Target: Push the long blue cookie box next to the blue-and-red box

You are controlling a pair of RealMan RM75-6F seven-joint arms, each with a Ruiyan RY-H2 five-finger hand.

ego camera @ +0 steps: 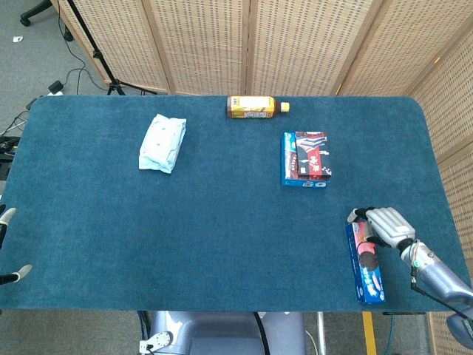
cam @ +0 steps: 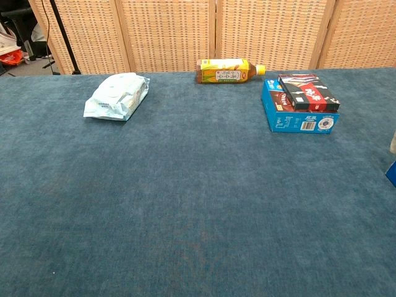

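Head view. The cookie box (ego camera: 366, 262) lies near the front right corner of the surface (ego camera: 222, 222), its long axis running roughly front to back, well apart from the blue-and-red box (ego camera: 305, 160), which sits further back and to the left. The right hand (ego camera: 386, 225) rests at the cookie box's far end, fingers (ego camera: 361, 215) draped over that end (whether they clamp it or merely press on it cannot be told). The step in hand appears to be the drawing of the cookie box toward the front edge; the gap to the target is not yet closed. The next move would call for driving the cookie box back and leftward, keeping it from swivelling, until it lies beside the blue-and-red box. The left hand (ego camera: 9, 248) shows only as pale tips at the left edge; it is open. In the chest view the cookie box is cut to a blue corner (cam: 392, 174) at the right edge.
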